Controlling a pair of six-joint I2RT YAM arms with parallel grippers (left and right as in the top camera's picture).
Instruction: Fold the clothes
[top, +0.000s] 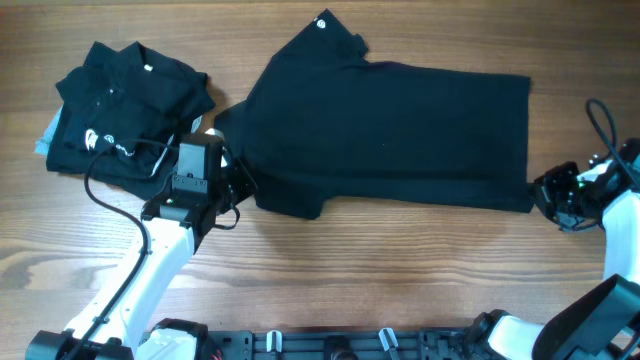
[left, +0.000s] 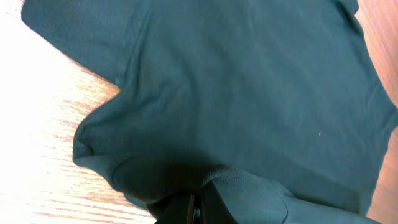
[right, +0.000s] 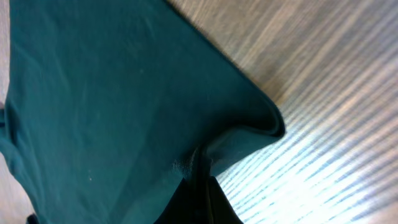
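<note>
A black shirt (top: 390, 130) lies spread across the middle of the table, its collar end to the left and its hem to the right. My left gripper (top: 238, 180) is shut on the shirt's near left edge; in the left wrist view the fabric (left: 249, 93) bunches over the closed jaws (left: 198, 208). My right gripper (top: 545, 195) is shut on the shirt's near right hem corner; in the right wrist view the cloth (right: 112, 99) puckers at the jaws (right: 199, 168). A crumpled heap of black clothing (top: 125, 110) with white marks lies at the far left.
The wooden table (top: 400, 270) runs bare along the front. A black cable (top: 600, 120) loops by the right arm near the right edge. The left arm's white link (top: 150, 270) slants from the front left.
</note>
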